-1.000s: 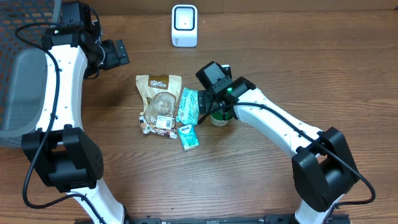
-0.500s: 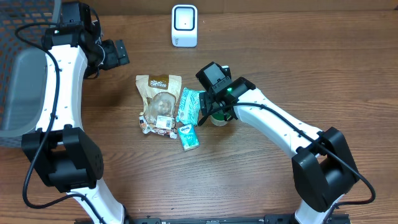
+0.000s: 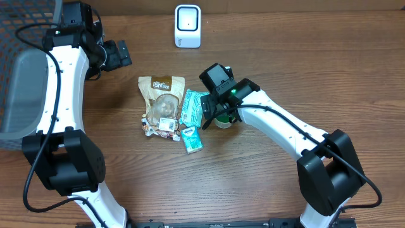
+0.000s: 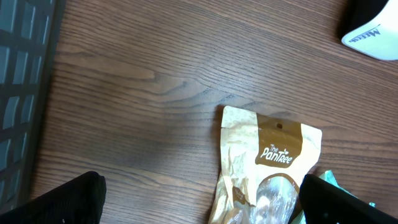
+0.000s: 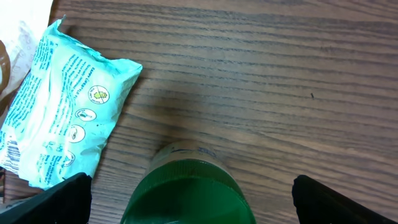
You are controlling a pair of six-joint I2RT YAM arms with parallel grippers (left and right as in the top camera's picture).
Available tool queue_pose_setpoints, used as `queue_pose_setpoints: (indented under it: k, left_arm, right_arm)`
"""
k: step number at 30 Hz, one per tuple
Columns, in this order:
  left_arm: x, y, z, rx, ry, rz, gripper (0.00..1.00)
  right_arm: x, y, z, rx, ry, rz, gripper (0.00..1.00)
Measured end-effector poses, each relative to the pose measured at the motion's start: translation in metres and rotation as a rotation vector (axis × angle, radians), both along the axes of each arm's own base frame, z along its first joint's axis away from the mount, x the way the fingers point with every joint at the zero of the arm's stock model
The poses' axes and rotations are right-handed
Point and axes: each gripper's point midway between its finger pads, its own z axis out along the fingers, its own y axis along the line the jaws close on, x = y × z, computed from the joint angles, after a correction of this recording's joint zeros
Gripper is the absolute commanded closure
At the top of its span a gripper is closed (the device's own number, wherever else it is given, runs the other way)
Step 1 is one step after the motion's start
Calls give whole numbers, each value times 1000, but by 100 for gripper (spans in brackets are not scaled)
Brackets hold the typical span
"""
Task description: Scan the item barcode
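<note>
Staying put over the green bottle (image 5: 186, 190) beside the teal packet (image 5: 62, 106) on the surface (image 5: 280, 74), the right gripper (image 5: 202, 202) is spread apart, nothing held; the left gripper (image 4: 202, 202) likewise; no scan is near

Mock shop checkout arranged as a robot test station. A white barcode scanner (image 3: 188, 26) stands at the back of a wood-grain counter (image 3: 316, 69). Packaged goods, a snack pouch (image 3: 162, 101) and a teal packet (image 3: 192, 107), lie mid-counter. A grey basket (image 3: 19, 95) sits at the left edge. White robot arms (image 3: 278, 130) flank the goods.
</note>
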Motion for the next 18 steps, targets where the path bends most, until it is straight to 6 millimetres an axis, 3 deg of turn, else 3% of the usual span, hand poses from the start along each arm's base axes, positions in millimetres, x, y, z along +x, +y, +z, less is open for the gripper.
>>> queue_pose_setpoints:
  k: [18]
  left_arm:
    - [0,0,0,0,0,0,0]
  right_arm:
    - [-9,6,-3,-14,48,156,0]
